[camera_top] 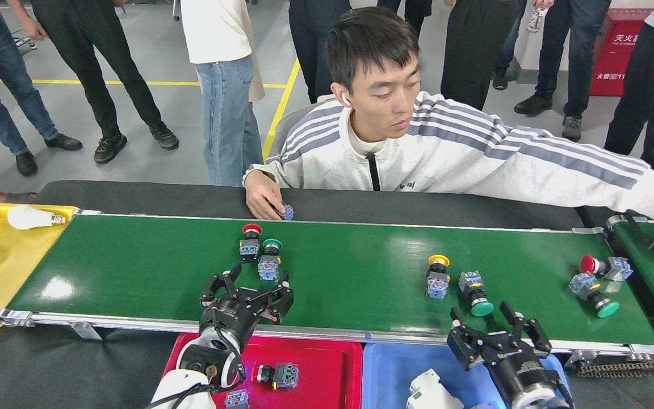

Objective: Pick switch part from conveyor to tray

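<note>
Left gripper [256,284] is spread, empty, just below the green-capped switch [270,260] mid-left on the conveyor [134,267]. Red-capped switch [250,243] sits touching-close, so fingers could knock it. Right gripper [494,324] is spread too, lower right.

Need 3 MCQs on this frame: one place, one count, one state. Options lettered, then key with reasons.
1. Where does the yellow-capped switch part sit?
A. on the glossy dark-green conveyor belt
B. in the red plastic tray
C. in the yellow tray

2. How many switch parts lie on that belt?
A. two
B. four
C. six

3. What state is the left gripper in?
A. shut on a part
B. open, empty
C. out of view

Key:
1. A: it stands on the green belt, right of centre.
2. C: three pairs, at the middle, right of centre and the right end.
3. B: its fingers are spread over the belt's near edge, holding nothing.
</note>
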`<state>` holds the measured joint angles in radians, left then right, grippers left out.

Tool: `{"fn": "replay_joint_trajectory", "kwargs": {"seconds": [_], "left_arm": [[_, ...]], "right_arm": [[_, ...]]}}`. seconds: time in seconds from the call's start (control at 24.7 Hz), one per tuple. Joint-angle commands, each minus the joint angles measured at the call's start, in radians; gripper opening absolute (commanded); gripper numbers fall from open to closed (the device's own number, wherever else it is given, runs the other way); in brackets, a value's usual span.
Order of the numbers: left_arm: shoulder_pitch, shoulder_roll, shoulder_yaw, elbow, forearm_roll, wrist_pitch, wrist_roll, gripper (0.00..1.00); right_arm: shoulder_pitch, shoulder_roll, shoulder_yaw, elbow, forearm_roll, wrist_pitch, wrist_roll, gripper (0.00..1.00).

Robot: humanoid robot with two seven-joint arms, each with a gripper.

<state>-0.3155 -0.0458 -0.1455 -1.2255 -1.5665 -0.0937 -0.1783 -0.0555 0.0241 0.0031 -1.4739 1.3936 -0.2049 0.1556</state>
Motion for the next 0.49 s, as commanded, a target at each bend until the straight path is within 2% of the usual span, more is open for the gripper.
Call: {"fn": "replay_joint_trajectory", "kwargs": {"seconds": [0.0,0.12,0.2,0.32,0.36,0.4,0.44], "left_arm": [[-0.042,0.003,0.029,0.027,-0.003,0.005,0.003,1.0],[-0.093,0.007,0.061,0.098,-0.003,0.006,0.007,1.0],[-0.129,0.009,0.075,0.152,-0.003,0.006,0.01,1.0],[-0.162,0.01,0.083,0.215,-0.003,0.006,0.013,1.0],[-0.166,0.012,0.083,0.224,-0.003,0.006,0.013,1.0],[-0.171,0.014,0.083,0.23,-0.003,0.006,0.013,1.0],[-0.175,0.014,0.084,0.235,-0.003,0.008,0.013,1.0]], "right_arm": [[-0.047,-0.001,0.054,0.032,0.007,0.036,0.018,1.0],[-0.152,0.004,0.14,0.138,0.005,0.139,0.019,1.0],[-0.251,0.005,0.209,0.257,0.001,0.209,0.018,1.0],[-0.363,0.036,0.247,0.409,-0.008,0.242,0.013,1.0],[-0.382,0.045,0.247,0.438,-0.008,0.242,0.012,0.97],[-0.392,0.046,0.248,0.451,-0.008,0.239,0.012,0.88],[-0.397,0.04,0.253,0.454,-0.007,0.228,0.012,0.65]]}}
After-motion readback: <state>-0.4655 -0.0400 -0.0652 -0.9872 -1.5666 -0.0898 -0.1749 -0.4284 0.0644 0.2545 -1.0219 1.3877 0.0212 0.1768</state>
